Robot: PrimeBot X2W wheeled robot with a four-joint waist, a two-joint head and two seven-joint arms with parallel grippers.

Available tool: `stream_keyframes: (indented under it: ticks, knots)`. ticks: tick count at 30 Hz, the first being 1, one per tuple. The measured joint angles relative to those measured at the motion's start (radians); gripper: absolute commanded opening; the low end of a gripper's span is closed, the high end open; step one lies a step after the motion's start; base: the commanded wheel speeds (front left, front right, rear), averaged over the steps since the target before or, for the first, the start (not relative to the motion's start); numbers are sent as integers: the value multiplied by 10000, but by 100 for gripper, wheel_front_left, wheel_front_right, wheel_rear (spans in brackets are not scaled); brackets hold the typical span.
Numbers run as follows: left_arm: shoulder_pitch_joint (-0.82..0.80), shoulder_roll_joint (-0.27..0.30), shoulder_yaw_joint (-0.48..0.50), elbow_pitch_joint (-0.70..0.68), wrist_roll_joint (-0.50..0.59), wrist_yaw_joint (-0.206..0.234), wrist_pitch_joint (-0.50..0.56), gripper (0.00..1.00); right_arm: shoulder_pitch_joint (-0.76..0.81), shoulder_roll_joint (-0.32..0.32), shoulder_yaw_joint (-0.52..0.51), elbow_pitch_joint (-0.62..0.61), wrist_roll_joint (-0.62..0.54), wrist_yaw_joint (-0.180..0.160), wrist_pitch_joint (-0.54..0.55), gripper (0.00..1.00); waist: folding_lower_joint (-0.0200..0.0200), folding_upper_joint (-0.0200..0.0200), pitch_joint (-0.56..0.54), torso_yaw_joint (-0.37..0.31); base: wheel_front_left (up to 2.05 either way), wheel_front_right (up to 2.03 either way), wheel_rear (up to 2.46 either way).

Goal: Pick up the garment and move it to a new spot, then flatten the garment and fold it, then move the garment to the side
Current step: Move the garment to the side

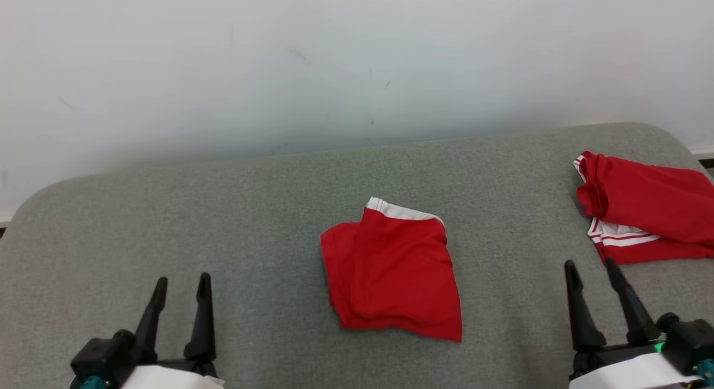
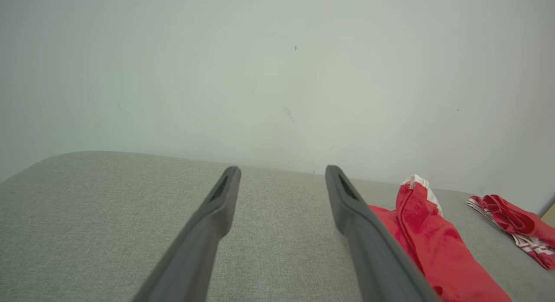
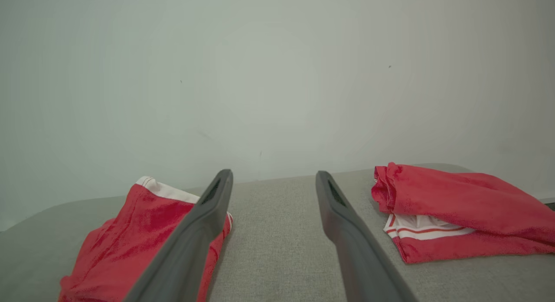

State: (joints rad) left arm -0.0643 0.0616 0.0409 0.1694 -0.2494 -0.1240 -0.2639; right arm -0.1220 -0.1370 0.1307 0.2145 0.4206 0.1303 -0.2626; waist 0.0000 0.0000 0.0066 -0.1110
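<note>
A pale wall (image 1: 334,59) takes the upper half of the head view, and the grey fabric-covered counter (image 1: 167,210) spans the lower half. A red garment with striped white trim (image 1: 652,210) lies bunched at the right edge. The folded red garment (image 1: 399,272), white waistband uppermost, lies flat at centre. My left hand (image 1: 183,278) at lower left and my right hand (image 1: 590,262) at lower right both gape empty, clear of the cloth.

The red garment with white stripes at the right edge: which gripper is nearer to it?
Right. The right gripper is just before the red striped garment, not touching; the left gripper is far to its left.
</note>
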Motion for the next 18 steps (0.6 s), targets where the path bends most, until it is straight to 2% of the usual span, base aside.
stream_keyframes:
  ticks: [6,10,18]
  knots:
    - [-117,-73,-59,84,17,-33,0,100,-584,148,387,930,-245,0,0,100,1,0,108,228,0,0,0]
    - [-180,-92,-146,111,15,-35,0,100,-1204,199,656,2102,-244,2,21,100,0,0,167,527,0,0,0]
    - [-379,-117,-468,161,-38,-75,0,100,-3075,280,1323,4372,784,2,518,100,0,0,408,1274,0,0,0]
